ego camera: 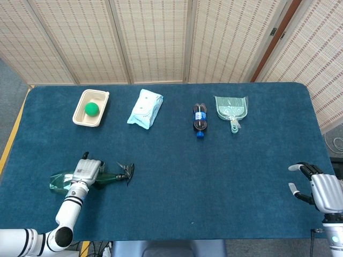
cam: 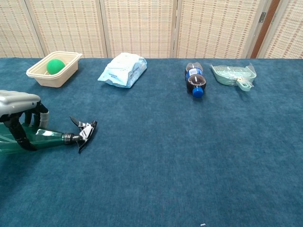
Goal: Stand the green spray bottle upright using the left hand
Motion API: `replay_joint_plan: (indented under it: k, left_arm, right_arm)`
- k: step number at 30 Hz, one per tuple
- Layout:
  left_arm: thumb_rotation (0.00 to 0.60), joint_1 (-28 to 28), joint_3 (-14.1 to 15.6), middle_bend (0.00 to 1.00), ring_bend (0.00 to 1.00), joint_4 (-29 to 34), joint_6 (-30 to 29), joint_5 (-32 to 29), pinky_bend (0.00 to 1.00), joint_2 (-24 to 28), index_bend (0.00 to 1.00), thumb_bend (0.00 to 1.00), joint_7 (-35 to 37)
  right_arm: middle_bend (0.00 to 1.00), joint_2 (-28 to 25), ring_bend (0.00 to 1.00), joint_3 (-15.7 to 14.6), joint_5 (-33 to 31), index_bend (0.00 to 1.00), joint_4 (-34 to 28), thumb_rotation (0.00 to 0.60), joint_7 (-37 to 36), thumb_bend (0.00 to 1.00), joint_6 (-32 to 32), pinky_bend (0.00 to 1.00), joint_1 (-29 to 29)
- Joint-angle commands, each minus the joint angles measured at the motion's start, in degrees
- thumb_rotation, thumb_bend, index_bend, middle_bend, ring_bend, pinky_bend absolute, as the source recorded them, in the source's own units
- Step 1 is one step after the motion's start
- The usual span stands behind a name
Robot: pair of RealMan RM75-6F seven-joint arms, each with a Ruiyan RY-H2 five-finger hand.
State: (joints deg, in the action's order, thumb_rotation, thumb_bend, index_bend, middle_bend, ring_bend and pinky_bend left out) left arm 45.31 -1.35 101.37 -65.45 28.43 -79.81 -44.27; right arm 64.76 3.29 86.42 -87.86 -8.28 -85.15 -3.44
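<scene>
Already the left hand [ego camera: 87,170] is wrapped around the body of the green spray bottle [cam: 45,137], which lies on its side near the left, near corner of the table [ego camera: 214,176]. Its long axis runs left to right, black nozzle pointing right (away from the hand). The right hand [ego camera: 316,187] idles far right, fingers apart, holding nothing.
</scene>
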Motion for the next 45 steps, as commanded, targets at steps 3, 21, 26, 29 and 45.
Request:
replay_joint_plan:
  k: [3, 21, 26, 29, 45]
  left_arm:
    - [0.600, -0.81, -0.39, 0.49, 0.43, 0.30, -0.28, 1.80, 0.00, 0.39, 0.64, 0.00, 1.70]
    - [0.600, -10.26, -7.37, 0.52, 0.46, -0.85, -4.75, 22.46, 0.04, 3.43, 0.66, 0.00, 30.38]
    - [0.600, -14.73, -10.73, 0.53, 0.46, -5.11, -9.61, 28.91, 0.08, 0.77, 0.66, 0.00, 45.02]
    - [0.600, -17.07, -12.98, 0.53, 0.47, -8.17, -12.36, 30.38, 0.10, -1.53, 0.66, 0.00, 52.88]
    - [0.600, -23.28, -19.08, 0.55, 0.48, -29.81, -20.30, 32.78, 0.12, -15.53, 0.69, 0.00, 70.97]
  right_arm:
    - [0.40, 0.08, 0.38, 0.01, 0.00, 0.42, 0.06, 0.600, -0.04, 0.24, 0.05, 0.81, -0.02]
    - [0.40, 0.37, 0.38, 0.05, 0.09, 0.42, -0.15, 0.600, 0.01, 0.24, 0.27, 0.81, -0.19]
    - [0.40, 0.67, 0.38, -0.01, 0.08, 0.42, 0.01, 0.600, -0.06, 0.24, 0.81, 0.81, -0.46]
    - [0.40, 0.79, 0.38, 0.00, 0.05, 0.42, 0.06, 0.600, -0.12, 0.24, 0.97, 0.81, -0.57]
    - [0.41, 1.29, 0.38, -0.26, -0.23, 0.42, 0.23, 0.600, -0.16, 0.24, 1.80, 0.81, -0.77]
